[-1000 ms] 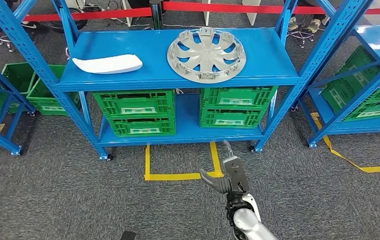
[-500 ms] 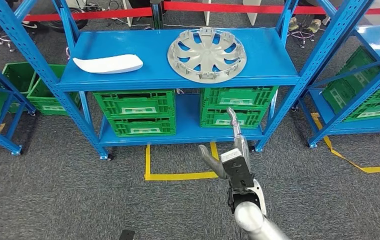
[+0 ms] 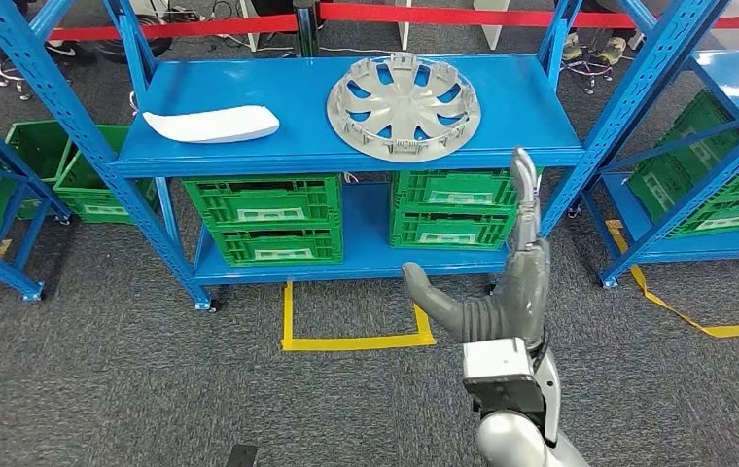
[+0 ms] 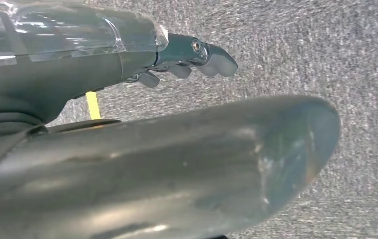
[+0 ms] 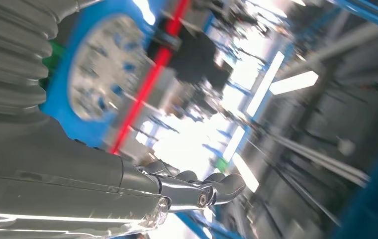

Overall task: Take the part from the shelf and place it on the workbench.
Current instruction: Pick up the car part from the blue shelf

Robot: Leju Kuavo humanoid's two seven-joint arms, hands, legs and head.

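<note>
Below the shelf [image 3: 346, 146], the right hand [image 3: 507, 292] is spread and empty; reaching up, it could strike the edge before the hubcap [image 3: 403, 105].

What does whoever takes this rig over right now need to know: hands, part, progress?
Right hand: open, fingers straight and thumb out, raised in front of the shelf, holding nothing.
Left hand: hanging over the carpet, fingers extended, holding nothing.
Part: grey wheel cover lies flat on the top level of the blue shelf, untouched. A white curved piece lies to its left.
Done: nothing grasped yet.
Left: reach, grasp the wheel cover, carry it to the workbench.
</note>
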